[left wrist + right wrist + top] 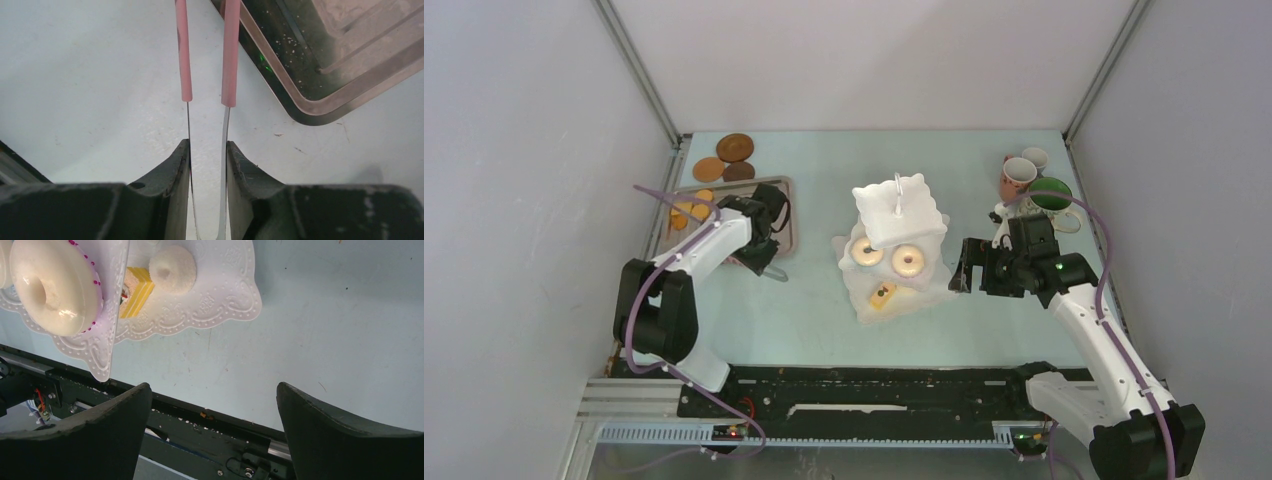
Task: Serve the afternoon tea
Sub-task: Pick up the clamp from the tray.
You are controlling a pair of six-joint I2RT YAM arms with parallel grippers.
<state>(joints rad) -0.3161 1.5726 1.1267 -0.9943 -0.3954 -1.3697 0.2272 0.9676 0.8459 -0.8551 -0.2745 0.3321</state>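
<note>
The white three-tier stand (894,215) stands mid-table. Two glazed donuts (867,252) sit on its middle tier and a yellow cake (884,295) on the bottom tier. My right gripper (967,268) is open and empty just right of the stand. Its wrist view shows a donut (55,287), the yellow cake (135,292) and a small white round cake (172,270) beyond the open gripper (212,395). My left gripper (762,258) is shut on the pink tongs (230,50) by the grey tray's near right corner (310,102); the tong tips are out of view.
The grey tray (788,232) at the left holds orange biscuits (689,212). Three brown coasters (735,147) lie behind it. The pink mug (1018,178), small pale mug (1035,158) and green-inside mug (1051,200) stand at the back right. The black rail runs along the near edge.
</note>
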